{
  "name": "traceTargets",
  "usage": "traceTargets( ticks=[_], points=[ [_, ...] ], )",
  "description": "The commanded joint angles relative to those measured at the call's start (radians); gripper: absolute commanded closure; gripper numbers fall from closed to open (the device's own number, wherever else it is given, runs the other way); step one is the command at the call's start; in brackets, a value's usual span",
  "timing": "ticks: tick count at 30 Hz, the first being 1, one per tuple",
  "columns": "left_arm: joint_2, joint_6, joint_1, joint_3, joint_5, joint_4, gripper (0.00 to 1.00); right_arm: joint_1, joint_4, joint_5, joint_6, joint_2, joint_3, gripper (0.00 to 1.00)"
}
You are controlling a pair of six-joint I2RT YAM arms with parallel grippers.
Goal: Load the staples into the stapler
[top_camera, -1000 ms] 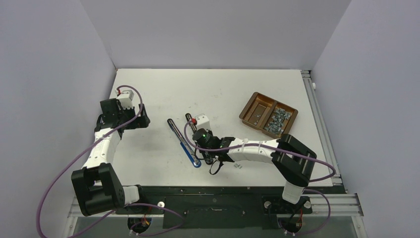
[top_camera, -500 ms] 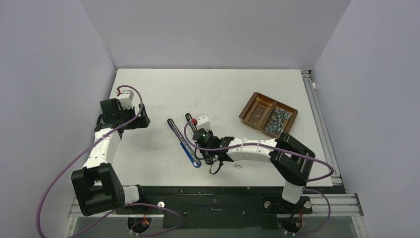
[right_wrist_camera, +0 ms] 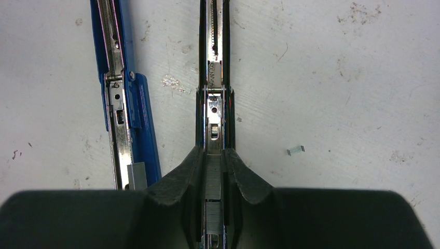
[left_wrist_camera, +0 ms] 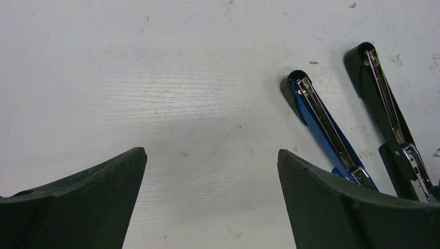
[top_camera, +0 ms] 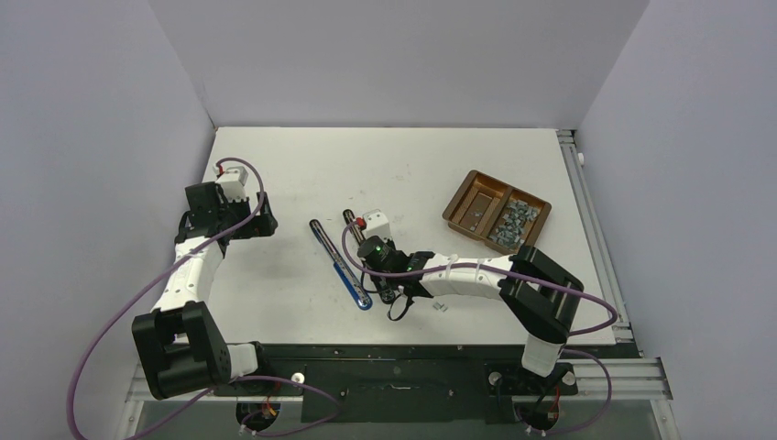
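Two staplers lie opened flat mid-table, a blue stapler point(top_camera: 337, 261) and a black stapler point(top_camera: 349, 218). My right gripper point(top_camera: 385, 291) hangs over the black stapler's near half. In the right wrist view its jaws point(right_wrist_camera: 213, 174) are shut on a strip of staples point(right_wrist_camera: 212, 179) lying in the black stapler's point(right_wrist_camera: 213, 78) channel. A second strip point(right_wrist_camera: 212, 215) sits just in front of the first. A short staple block point(right_wrist_camera: 136, 175) rests on the blue stapler point(right_wrist_camera: 117, 93). My left gripper point(top_camera: 268, 223) point(left_wrist_camera: 211, 153) stands open and empty left of both staplers.
A brown two-compartment tray point(top_camera: 465, 194) sits at the right with several staples point(top_camera: 513, 223) in its right half. A loose staple piece point(right_wrist_camera: 295, 150) point(top_camera: 440, 308) lies on the table right of the black stapler. Grey walls enclose the table.
The right arm's elbow has shifted slightly left. The gripper stays shut over the black stapler, and the left arm has not moved.
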Motion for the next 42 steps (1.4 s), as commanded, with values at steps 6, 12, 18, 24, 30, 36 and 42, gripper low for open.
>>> traceTargets(
  ticks=[6,12,18,24,30,36,42],
  points=[
    [-0.011,0.008,0.008,0.044,0.005,0.006,0.04,-0.010,0.029,-0.001,-0.003,-0.064,0.000,0.91],
    [-0.013,0.007,0.008,0.042,0.007,0.007,0.04,-0.010,0.025,0.007,-0.003,-0.075,-0.001,0.91],
    [-0.015,0.007,0.008,0.039,0.007,0.007,0.04,-0.011,0.024,0.004,-0.001,-0.061,-0.002,0.92],
    [-0.016,0.007,0.008,0.039,0.006,0.007,0.04,-0.011,0.025,-0.001,0.002,-0.046,-0.008,0.92],
    [-0.015,0.005,0.008,0.041,0.006,0.009,0.04,-0.012,0.028,-0.015,0.004,-0.034,-0.006,0.91],
    [-0.016,0.006,0.008,0.041,0.005,0.008,0.04,-0.011,0.031,-0.023,0.008,-0.026,-0.012,0.92],
    [-0.018,0.006,0.009,0.041,0.003,0.007,0.04,-0.011,0.027,-0.016,0.008,-0.023,-0.013,0.91]
  ],
)
